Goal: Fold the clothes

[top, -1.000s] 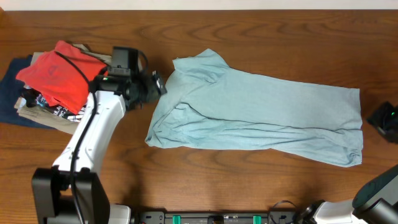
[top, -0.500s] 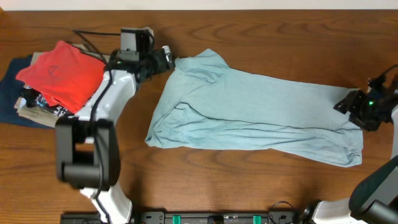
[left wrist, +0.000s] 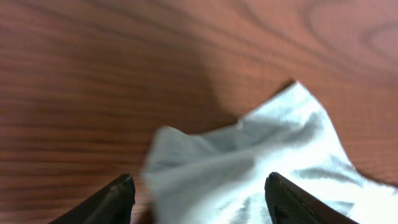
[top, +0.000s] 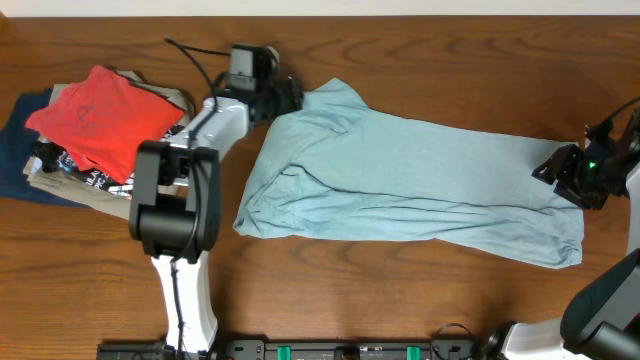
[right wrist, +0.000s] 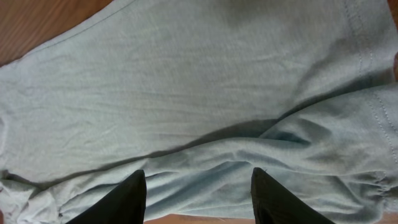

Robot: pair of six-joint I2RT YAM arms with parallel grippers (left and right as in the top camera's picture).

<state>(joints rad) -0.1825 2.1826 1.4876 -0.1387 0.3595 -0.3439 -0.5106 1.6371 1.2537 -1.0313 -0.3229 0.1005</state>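
Moved: over the last second the left gripper [top: 292, 97] has swung away from the clothes pile [top: 70, 150] and up to the far-left corner of the T-shirt [top: 420, 175]; the right gripper [top: 546, 168] has come in from the table's right edge to the shirt's right end. The shirt lies as it did.
Left arm [top: 168, 200]: it rises from its base at the near edge, folds at a dark elbow, then reaches away and to the right in a pale link, with the wrist level near the far edge.
Left gripper state: fingers spread wide in the left wrist view, one black tip on each side of a crumpled, pointed corner of the shirt. They are not closed on it.
Right arm [top: 605, 305]: only a lower link at the bottom right corner and the wrist at the right edge show overhead — the wrist points left toward the shirt.
Right gripper state: fingers wide apart in the right wrist view, held over creased cloth near a stitched hem. They are not touching the fabric.
T-shirt: light blue, laid lengthwise across the middle of the table [top: 450, 60], rumpled along its near side, with its wider bunched end toward the left gripper.
Pile: at the table's left end, a red shirt [top: 95, 115] sits on top of a navy garment [top: 18, 150] and a printed one [top: 95, 182].
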